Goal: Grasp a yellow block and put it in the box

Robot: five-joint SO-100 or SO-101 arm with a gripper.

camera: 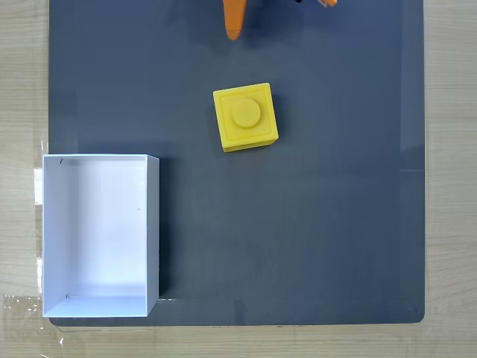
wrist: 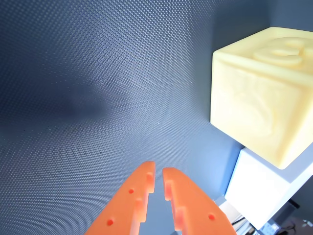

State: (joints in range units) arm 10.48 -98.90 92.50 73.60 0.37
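While the dark grey mat with its fine woven-looking texture (camera: pixel 320 224) covers most of the pale wooden table (camera: pixel 451 149), the white rectangular open-topped box with thin walls (camera: pixel 152 224) stands at the mat's lower left corner in the fixed view, empty. Its long axis runs up and down in that view. The bright yellow plastic cube with a round raised stud (camera: pixel 245 117) rests on the mat, up and to the right of the box, well apart from it and slightly rotated. The orange plastic two-finger gripper (wrist: pixel 158 172) has its fingertips almost together, holding nothing. In the wrist view the cube (wrist: pixel 259 112) lies ahead and to the right of the tips, so I judge the gripper must open and shift right.
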